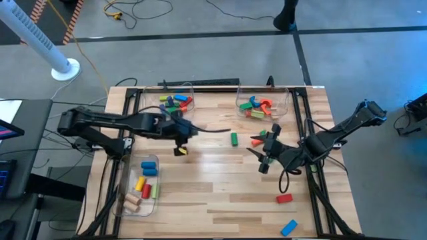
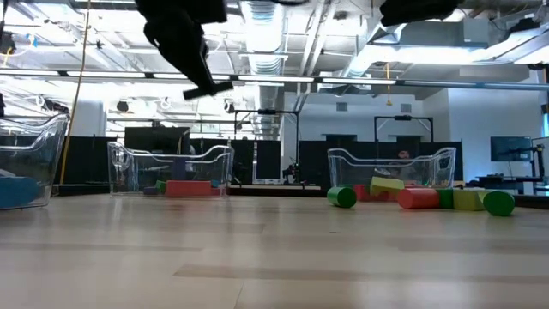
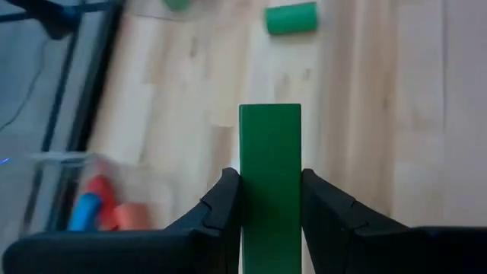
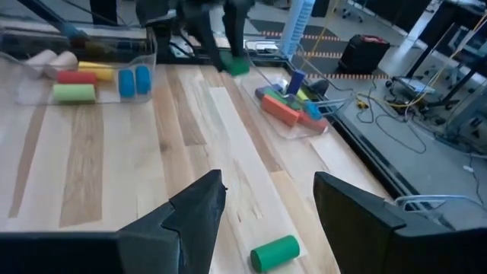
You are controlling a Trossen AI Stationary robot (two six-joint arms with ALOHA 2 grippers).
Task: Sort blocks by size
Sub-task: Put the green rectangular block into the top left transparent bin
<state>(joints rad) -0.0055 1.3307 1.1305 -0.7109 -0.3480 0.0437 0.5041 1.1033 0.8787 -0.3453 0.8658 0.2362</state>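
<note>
Three bins: clear plastic, on a pale wood-plank table (image 1: 213,193); left bin (image 1: 141,187) at the table's left edge, middle bin (image 1: 175,101) and right bin (image 1: 261,105) side by side along the far edge.
Room: grey floor with cables and a white fan (image 1: 40,40) beyond the table's far left; the low view shows exposed ducts, ceiling lights and dark frames behind the table.
Left bin count: about seven blocks, blue, yellow, green, red and plain wood cylinders.
Left gripper (image 1: 180,143): over the table near the middle bin, its fingers (image 3: 221,205) pinching a green bar (image 3: 270,183) that sticks out past the tips.
Middle bin count: too jumbled for an exact count; blue, green, red, yellow and orange pieces show.
Loose blocks, centre: one green cylinder (image 1: 235,139) lying between the two grippers.
Right bin count: jumbled too; red arch pieces, blue, green and yellow show.
Right gripper (image 1: 265,152): high over the table right of centre, fingers (image 4: 198,205) spread wide with nothing between them; the green cylinder lies just ahead of it, and an orange block (image 1: 257,141) is just beside it.
Loose blocks, right: one red block (image 1: 285,198), and one blue block (image 1: 288,228) near the front edge.
</note>
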